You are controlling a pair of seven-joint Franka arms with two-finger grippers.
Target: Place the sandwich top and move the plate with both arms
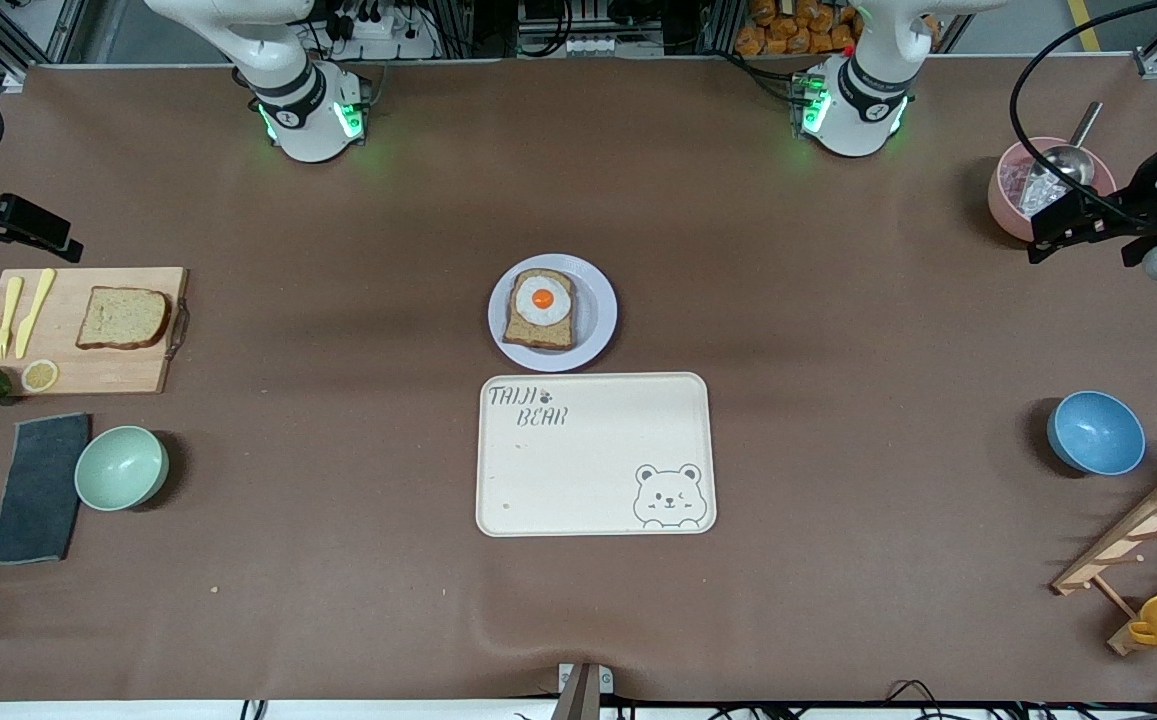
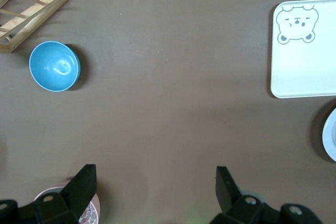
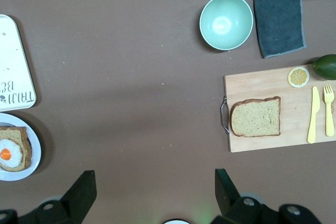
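Sandwich top [image 3: 255,116] on cutting board [image 3: 262,85] — near spread right claw [image 3: 155,190], untouched.

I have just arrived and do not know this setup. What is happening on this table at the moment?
Nothing is being handled yet. The left gripper hangs open beside the pink bowl, and the right gripper hangs open above the cutting board. The sandwich top lies untouched on that board. The plate, carrying bread with a fried egg, sits mid-table, just farther from the front camera than the bear tray.
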